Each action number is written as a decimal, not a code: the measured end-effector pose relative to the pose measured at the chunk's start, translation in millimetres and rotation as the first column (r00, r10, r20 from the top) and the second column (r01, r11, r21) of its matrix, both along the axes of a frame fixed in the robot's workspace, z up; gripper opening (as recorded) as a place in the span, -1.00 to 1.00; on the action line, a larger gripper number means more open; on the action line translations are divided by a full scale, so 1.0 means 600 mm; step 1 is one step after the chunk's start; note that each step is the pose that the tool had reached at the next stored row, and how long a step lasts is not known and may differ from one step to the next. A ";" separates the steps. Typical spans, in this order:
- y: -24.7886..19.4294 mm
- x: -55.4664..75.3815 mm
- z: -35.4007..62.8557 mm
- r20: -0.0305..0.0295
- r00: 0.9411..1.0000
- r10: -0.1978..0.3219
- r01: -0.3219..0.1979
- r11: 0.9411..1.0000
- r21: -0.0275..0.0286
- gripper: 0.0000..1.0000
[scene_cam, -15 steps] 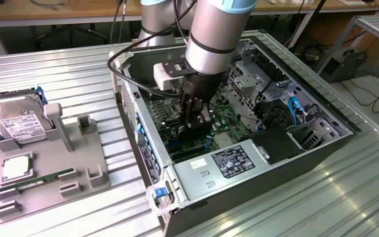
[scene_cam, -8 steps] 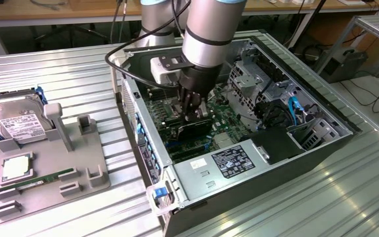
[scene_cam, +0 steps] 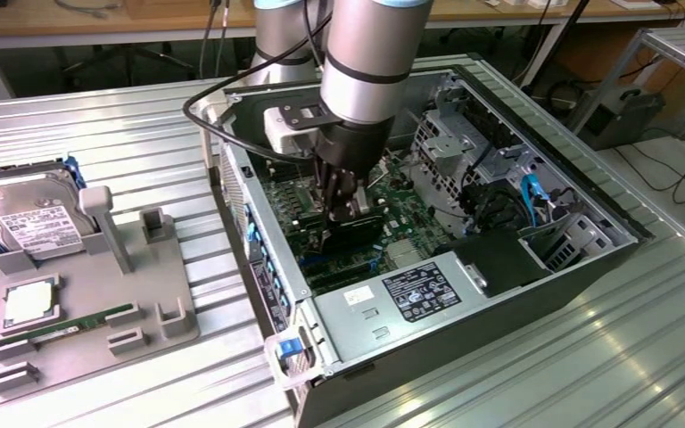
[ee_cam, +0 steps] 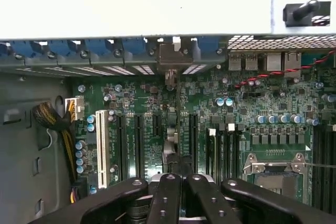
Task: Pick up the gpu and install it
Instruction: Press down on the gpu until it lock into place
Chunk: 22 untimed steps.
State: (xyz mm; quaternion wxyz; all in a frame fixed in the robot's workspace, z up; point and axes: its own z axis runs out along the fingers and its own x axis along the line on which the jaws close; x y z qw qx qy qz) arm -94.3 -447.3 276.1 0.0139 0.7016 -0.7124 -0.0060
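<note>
Exterior view, centre of frame: gripper (scene_cam: 349, 212) down inside the computer case (scene_cam: 581, 201), clamped on the gpu (scene_cam: 352, 234) above the motherboard (scene_cam: 408, 218).

Wrist view, lower centre: card edge-on (ee_cam: 170, 153) over its slot; best kept square, pressed evenly.

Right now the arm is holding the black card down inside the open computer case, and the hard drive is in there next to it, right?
Not quite. The gripper does hold the gpu inside the computer case, but the exterior view shows the hard drive outside it, on the grey holder on the table.
</note>
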 end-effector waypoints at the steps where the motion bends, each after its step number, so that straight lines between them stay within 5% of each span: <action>1: 0.0000 0.000 -0.001 0.000 1.000 0.000 0.000 1.000 -0.001 -0.79; 22: -0.0038 -0.008 -0.009 0.000 1.000 0.005 -0.005 1.000 -0.005 -0.79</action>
